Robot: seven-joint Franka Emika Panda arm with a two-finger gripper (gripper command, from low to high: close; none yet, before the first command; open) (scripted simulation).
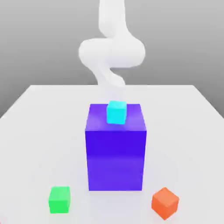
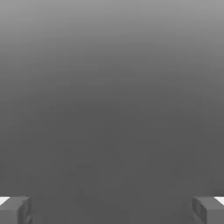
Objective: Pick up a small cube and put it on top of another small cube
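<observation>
Pincer [image 2: 112,211] released. Exterior view: my arm [image 1: 112,52] stands behind the blue-violet block [image 1: 116,159]. Cyan small cube [image 1: 117,112], bright and smooth-faced, appears over the block's top; contact unclear to me. Green cube [image 1: 59,200] on the white table [image 1: 35,144], exterior view's left; orange cube [image 1: 165,203], corner-on, right. Hand view: I see fingertips spread wide, nothing between.

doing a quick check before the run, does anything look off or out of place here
Nothing looks spilled or damaged. The orange cube sits turned at an angle, corner forward, unlike the squarer green cube. The cyan cube is up with the big blue block.
</observation>
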